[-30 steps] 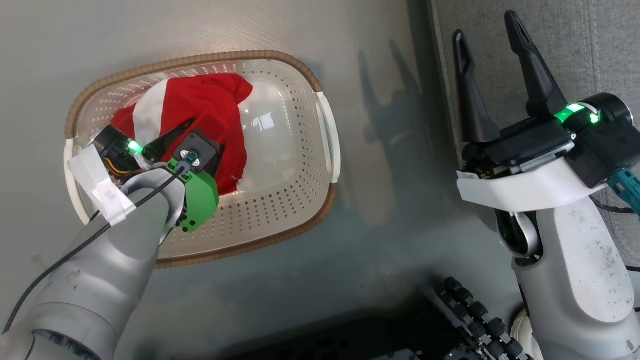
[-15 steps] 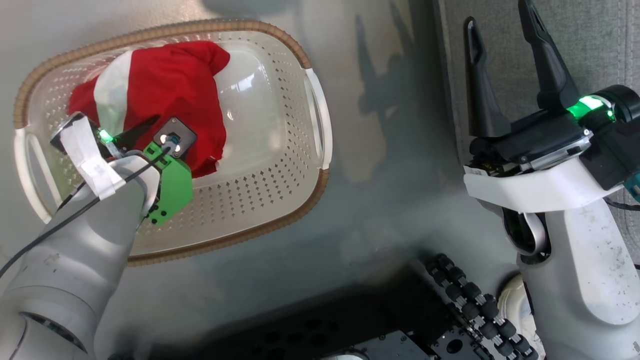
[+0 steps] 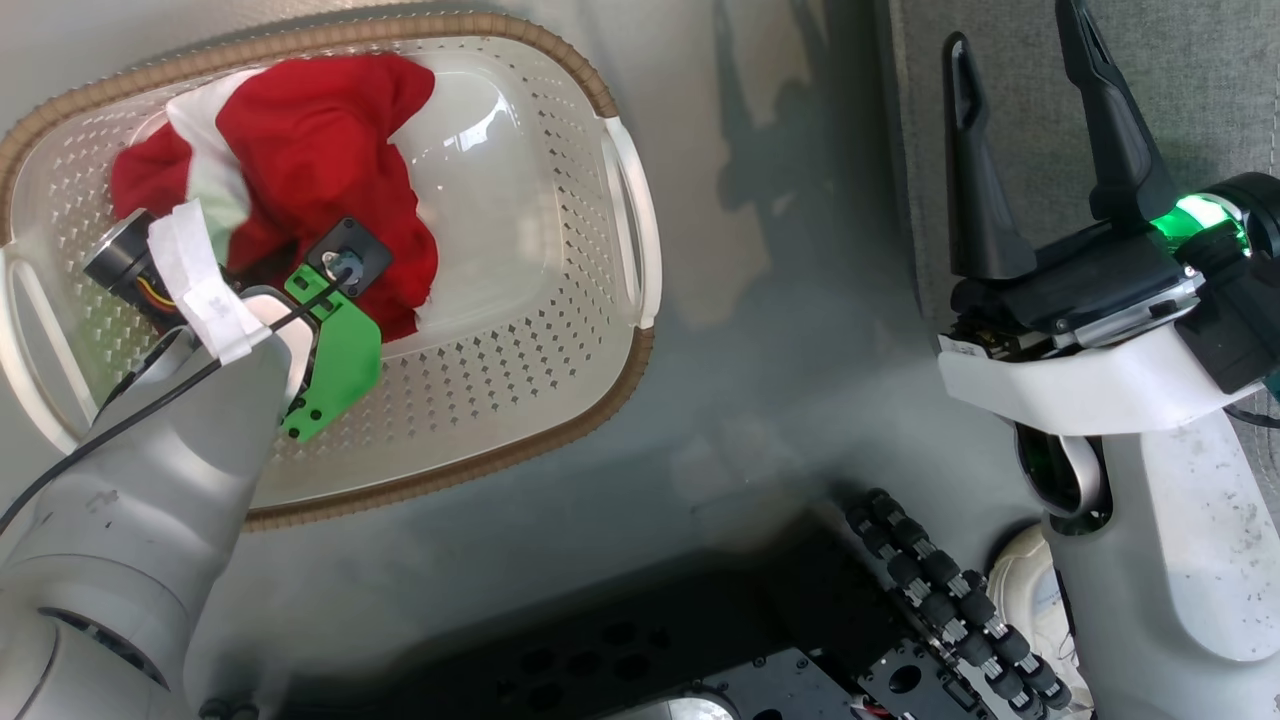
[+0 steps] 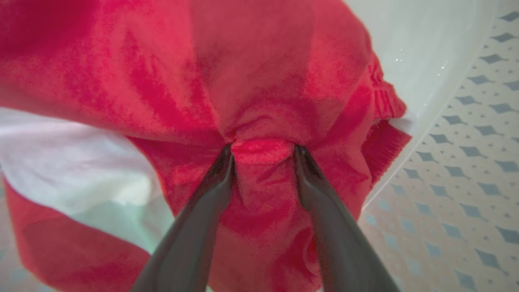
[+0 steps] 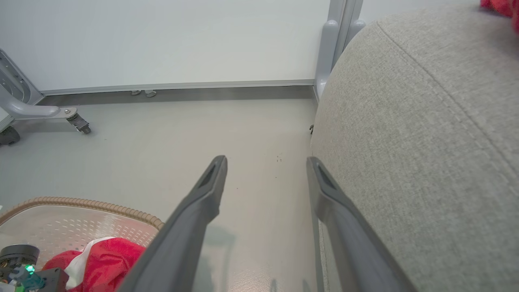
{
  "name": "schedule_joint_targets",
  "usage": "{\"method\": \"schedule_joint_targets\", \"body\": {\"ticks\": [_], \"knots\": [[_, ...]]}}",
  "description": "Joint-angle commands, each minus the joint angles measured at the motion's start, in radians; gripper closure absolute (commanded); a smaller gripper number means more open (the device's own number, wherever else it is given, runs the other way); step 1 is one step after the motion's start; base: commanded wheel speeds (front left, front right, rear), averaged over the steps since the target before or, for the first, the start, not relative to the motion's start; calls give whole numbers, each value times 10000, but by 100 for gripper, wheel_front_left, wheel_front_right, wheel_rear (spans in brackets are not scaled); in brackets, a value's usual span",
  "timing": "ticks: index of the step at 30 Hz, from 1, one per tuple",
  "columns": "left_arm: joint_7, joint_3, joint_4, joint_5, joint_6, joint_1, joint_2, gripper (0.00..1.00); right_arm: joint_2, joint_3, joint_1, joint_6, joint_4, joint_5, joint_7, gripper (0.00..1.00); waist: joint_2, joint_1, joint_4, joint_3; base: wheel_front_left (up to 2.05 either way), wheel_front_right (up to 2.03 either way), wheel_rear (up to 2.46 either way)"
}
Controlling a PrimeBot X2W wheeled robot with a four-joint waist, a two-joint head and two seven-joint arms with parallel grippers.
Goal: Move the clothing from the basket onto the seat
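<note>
Red clothing [image 4: 259, 81] is pinched in a bunched fold by the left gripper [image 4: 262, 148] down in the basket [image 3: 560, 420], with the seat [image 5: 425, 142] well off to the right, beside the wide-open right gripper [image 5: 266, 159].

We see the clothing [image 3: 310, 140], red with a white stripe, bunched in a heap at the left end of the cream perforated basket [image 3: 560, 440] on the floor. The grey seat [image 3: 1010, 60] stands to its right, not touching.

Seemingly bare floor [image 3: 780, 400] between basket [image 3: 640, 345] and seat [image 3: 1220, 80]
</note>
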Motion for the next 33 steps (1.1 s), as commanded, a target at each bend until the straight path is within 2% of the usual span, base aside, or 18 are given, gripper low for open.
{"method": "schedule_joint_targets", "body": {"ticks": [1,4,15,23,33], "knots": [[68,-30,36,-18,64,-151,20,100,-17,-17,123,-7,-37,-56,-1,0,0,0,21,-4,0,0,0],[103,-90,43,-22,81,-159,-31,100,-17,28,15,-7,-38,-91,-1,0,0,0,54,-50,0,0,0],[-965,-161,27,-372,-89,128,-413,100,-18,-41,-151,-7,175,48,-1,0,0,0,287,-796,0,0,0],[-1998,-312,-86,-671,-157,594,-843,100,-20,-93,-54,-7,547,0,-1,0,0,0,671,-2002,0,0,0],[-2404,-404,-1068,-1280,-174,1401,-999,100,-21,-236,472,-7,1158,-162,-1,0,0,0,1226,-3769,0,0,0]]}}
